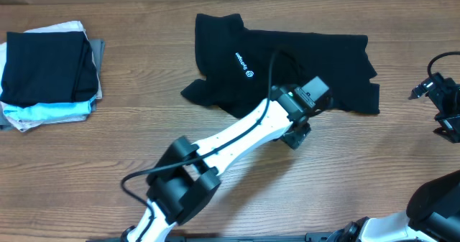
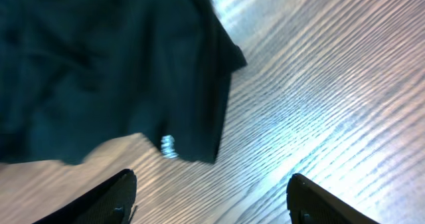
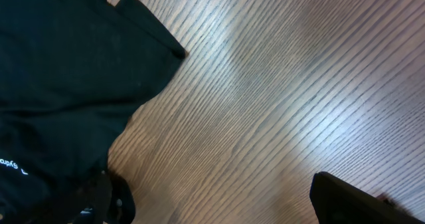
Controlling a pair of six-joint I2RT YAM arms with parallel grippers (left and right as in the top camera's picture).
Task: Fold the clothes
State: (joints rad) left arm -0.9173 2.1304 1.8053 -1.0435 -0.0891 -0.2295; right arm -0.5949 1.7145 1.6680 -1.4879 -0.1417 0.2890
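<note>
Overhead: black T-shirt [image 1: 302, 55] lies rumpled at mid-worktop [image 1: 108, 149], with the left pincer [image 1: 296, 133] at its near edge.
Left wrist: jaws wide apart and empty, over bare wood just off the shirt's hem.
Right wrist: right pincer [image 3: 216, 187] fully spread, gripping nothing, beside a shirt corner.

black T-shirt [image 1: 330, 55], rumpled, lying flat, white logo [image 1: 245, 64] up

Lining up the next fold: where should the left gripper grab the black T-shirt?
Probably the black T-shirt at its hem corner by the white lettering, ahead of the open left gripper. Come low from the table side: that edge lies flat and exposed.
</note>
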